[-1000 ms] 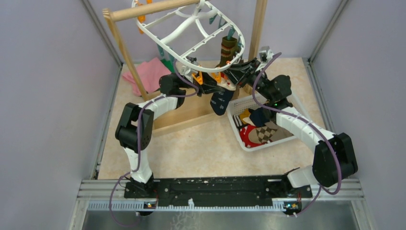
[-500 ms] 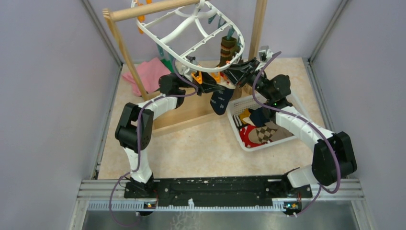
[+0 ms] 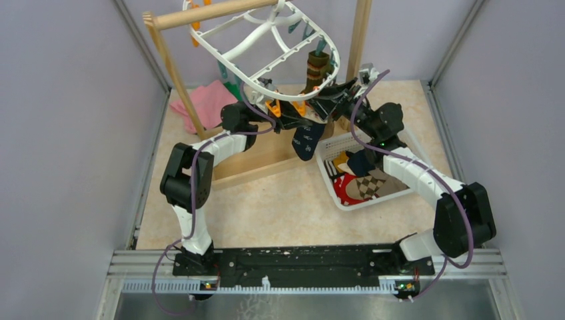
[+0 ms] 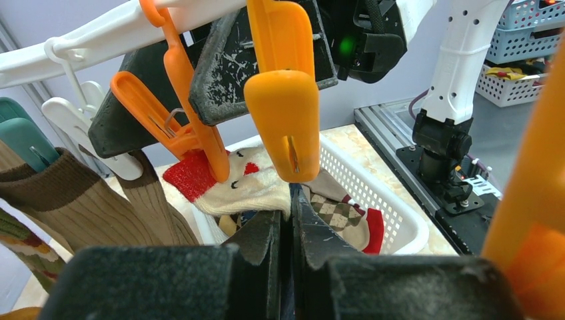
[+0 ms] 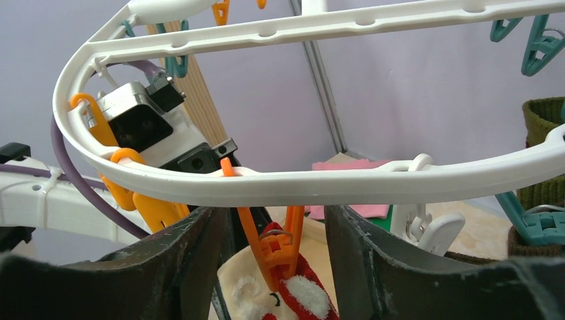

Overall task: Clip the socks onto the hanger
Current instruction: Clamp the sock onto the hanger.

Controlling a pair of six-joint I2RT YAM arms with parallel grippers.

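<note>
- Top external view, far left: a pink cloth (image 3: 206, 100) lies on the table by the left post of the wooden rack (image 3: 213, 12).
- My left gripper (image 4: 290, 207) is up under the near rim of the hanger (image 5: 373, 180). Its jaws are pressed together on the navy sock (image 3: 306, 141), whose dark foot dangles below.
- From the left wrist I see that sock's red-and-white cuff (image 4: 246, 190) just above my fingertips.
- From the right wrist I see the orange clip (image 5: 274, 250), which hangs off the white rim, closed on the cuff's edge.
- My right gripper (image 5: 273, 220) has its jaws apart, one finger on each side of that clip, and neither looks to be touching it.
- An olive-brown sock (image 3: 316, 70) hangs clipped at the hanger's right side.
- Far right, the white basket (image 3: 376, 201) sits on the table with more socks inside, an argyle sock (image 3: 370, 183) and a red sock (image 3: 346, 190) among them.
</note>
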